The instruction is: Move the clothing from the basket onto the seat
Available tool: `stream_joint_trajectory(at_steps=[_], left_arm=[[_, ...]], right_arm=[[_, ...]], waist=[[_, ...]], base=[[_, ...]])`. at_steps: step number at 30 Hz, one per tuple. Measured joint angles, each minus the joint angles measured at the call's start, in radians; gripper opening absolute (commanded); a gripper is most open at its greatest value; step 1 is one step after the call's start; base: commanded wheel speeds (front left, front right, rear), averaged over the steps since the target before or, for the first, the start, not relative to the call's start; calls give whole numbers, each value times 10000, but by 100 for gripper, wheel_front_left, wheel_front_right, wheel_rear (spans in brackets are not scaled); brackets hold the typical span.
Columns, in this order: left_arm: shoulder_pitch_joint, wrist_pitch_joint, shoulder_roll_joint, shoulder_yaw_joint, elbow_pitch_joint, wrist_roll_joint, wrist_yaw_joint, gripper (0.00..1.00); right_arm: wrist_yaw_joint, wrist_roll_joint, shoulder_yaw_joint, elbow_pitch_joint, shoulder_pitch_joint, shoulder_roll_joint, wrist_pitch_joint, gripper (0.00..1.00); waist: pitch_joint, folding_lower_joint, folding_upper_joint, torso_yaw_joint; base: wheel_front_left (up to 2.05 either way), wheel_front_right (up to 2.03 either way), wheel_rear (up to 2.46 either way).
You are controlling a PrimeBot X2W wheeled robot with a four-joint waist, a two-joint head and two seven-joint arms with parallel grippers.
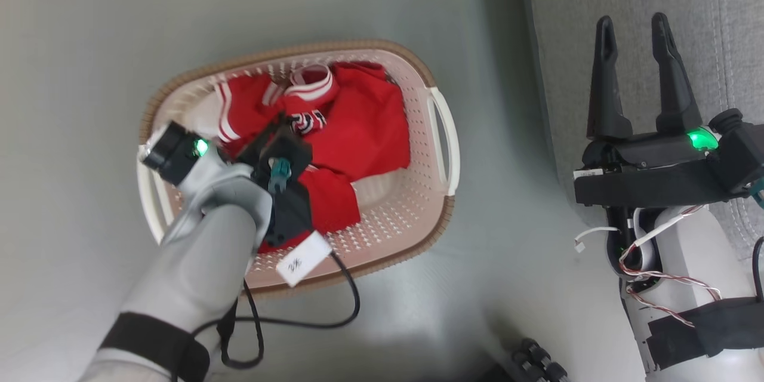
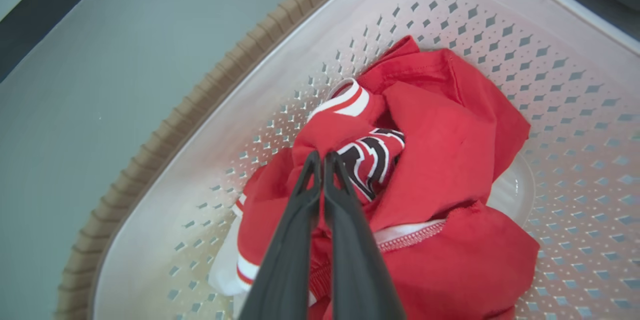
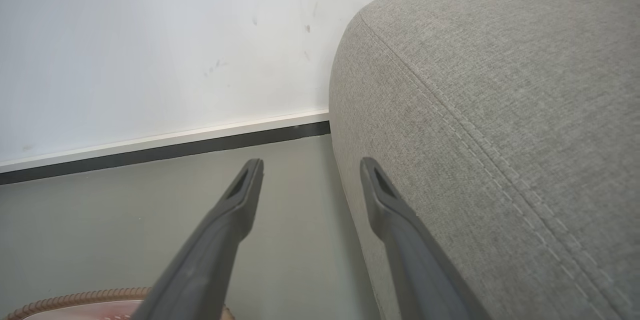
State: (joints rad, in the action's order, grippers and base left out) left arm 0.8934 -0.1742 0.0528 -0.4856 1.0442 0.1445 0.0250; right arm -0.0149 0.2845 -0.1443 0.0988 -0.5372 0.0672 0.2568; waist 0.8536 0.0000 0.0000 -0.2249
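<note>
Red clothing (image 1: 364, 125), two crumpled pieces with white trim and black-and-white lettering, lies bunched inside the cream basket (image 1: 418, 209). The basket stands on the grey floor (image 1: 89, 42) near the grey woven seat (image 1: 716, 24). The left gripper (image 2: 322, 157) reaches down into the basket, its fingers pressed together on a fold of the clothing beside the lettering. The right gripper (image 1: 632, 21) hangs open and empty at the seat's edge.
</note>
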Motion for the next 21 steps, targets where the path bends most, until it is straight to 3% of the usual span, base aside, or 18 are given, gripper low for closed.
stream_joint_trajectory(at_steps=[9, 21], left_arm=[[-848, -591, -107, -15, -426, -696, -167, 0], [-2339, -752, -100, -1287, -2861, -2823, -23, 0]], right_arm=[[-132, -221, 207, 481, 336, 182, 0, 100], [-341, -313, 391, 1112, 1037, 439, 0, 100]], waist=[[-974, 0, 0, 472], [-2614, -1, 0, 1218]], base=[[0, 0, 0], [0, 0, 0]])
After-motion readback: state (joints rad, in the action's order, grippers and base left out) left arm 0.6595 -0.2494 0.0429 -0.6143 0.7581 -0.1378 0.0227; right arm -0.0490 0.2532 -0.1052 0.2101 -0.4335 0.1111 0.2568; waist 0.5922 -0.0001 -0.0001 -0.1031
